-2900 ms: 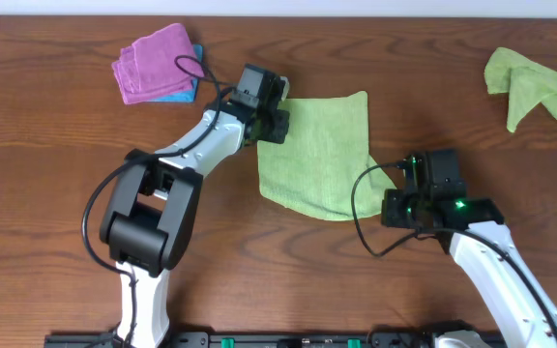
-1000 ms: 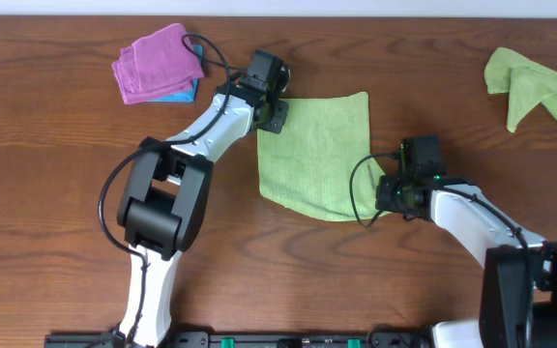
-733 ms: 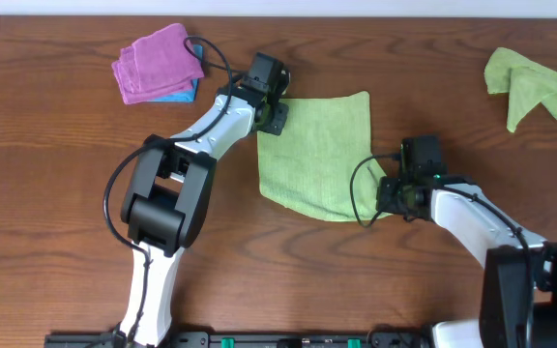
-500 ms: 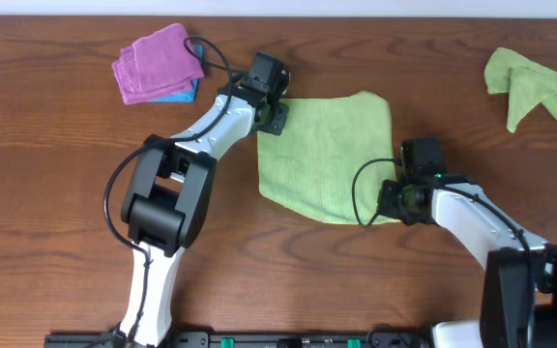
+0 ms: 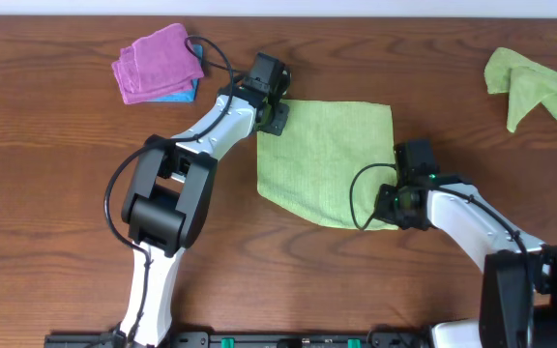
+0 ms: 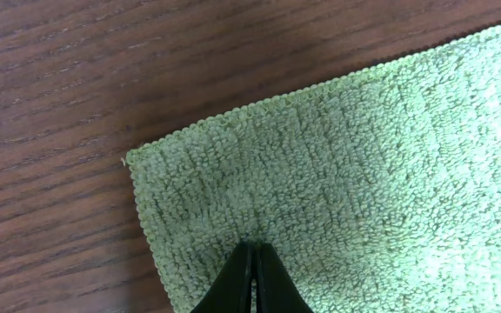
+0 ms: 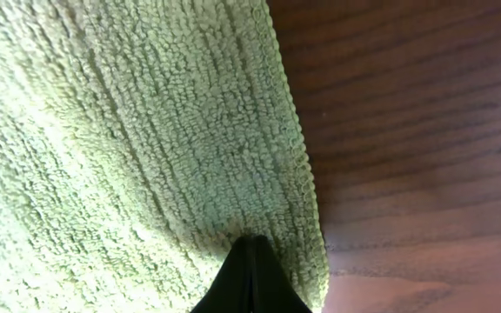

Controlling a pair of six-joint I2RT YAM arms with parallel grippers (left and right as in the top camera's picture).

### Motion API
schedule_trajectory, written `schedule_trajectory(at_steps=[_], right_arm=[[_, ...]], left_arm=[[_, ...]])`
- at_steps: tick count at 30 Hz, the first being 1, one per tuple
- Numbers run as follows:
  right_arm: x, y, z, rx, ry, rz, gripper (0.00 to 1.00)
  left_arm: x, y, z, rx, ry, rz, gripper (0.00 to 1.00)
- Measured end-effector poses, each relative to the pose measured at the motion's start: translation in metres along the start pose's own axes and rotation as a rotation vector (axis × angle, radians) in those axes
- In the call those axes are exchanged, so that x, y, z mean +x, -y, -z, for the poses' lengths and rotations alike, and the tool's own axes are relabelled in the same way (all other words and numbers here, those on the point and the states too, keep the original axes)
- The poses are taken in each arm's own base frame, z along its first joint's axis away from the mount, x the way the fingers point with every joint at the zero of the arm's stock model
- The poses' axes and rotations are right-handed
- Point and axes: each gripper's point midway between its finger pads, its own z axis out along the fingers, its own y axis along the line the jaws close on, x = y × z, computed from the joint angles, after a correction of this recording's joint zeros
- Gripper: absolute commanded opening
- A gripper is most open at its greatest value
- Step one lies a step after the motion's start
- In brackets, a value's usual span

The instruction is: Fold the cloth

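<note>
The cloth (image 5: 327,155) lies flat in the middle of the table, lime-green terry and roughly square. My left gripper (image 5: 277,114) is at its far left corner, jaws shut and pinching the fabric; in the left wrist view the gripper's black tips (image 6: 252,248) bite into the cloth (image 6: 364,174) just inside that corner. My right gripper (image 5: 395,208) sits at the near right corner, shut on the fabric too. The right wrist view has the closed right gripper (image 7: 250,242) on the cloth (image 7: 146,130) close to its hemmed edge.
A folded purple cloth (image 5: 155,60) rests on a blue one (image 5: 184,92) at the back left, just beyond my left arm. Another lime-green cloth (image 5: 530,82) lies crumpled at the back right. Bare brown wood (image 5: 46,193) surrounds everything.
The cloth's right side has been drawn out to the right, so it now lies wider and flatter. My right gripper came lower, with hardly any sideways shift. The left gripper shifted slightly and came lower.
</note>
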Motion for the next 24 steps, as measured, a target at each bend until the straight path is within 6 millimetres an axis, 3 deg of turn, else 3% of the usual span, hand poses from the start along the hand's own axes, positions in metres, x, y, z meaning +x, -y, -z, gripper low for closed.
schedule_trajectory(at_steps=[1,3,7,10,12,16,21,24], right_arm=[[-0.001,0.000,0.000,0.000,0.002,0.000,0.05],[-0.002,0.000,0.000,0.002,0.005,-0.008,0.33],[-0.010,-0.001,0.003,0.013,0.017,0.001,0.58],[-0.017,-0.001,0.009,0.032,0.024,0.009,0.68],[-0.027,-0.004,0.017,0.037,0.042,0.009,0.87],[-0.042,-0.009,0.032,0.040,0.066,0.015,0.98],[-0.058,-0.012,0.049,0.052,0.099,0.019,0.99],[-0.068,-0.011,0.061,0.079,0.119,0.036,0.99]], left_arm=[[0.000,0.000,0.000,0.000,0.000,0.000,0.06],[0.000,0.000,0.000,0.000,-0.003,0.001,0.06],[0.000,0.000,0.001,-0.002,-0.032,0.002,0.05],[0.001,0.000,0.003,-0.004,-0.062,0.003,0.06],[-0.002,0.000,0.006,-0.004,-0.067,0.003,0.06],[-0.019,0.002,0.015,-0.002,-0.030,0.004,0.06],[-0.031,0.003,0.022,0.000,-0.007,0.006,0.06],[-0.025,0.003,0.029,-0.002,-0.035,0.007,0.06]])
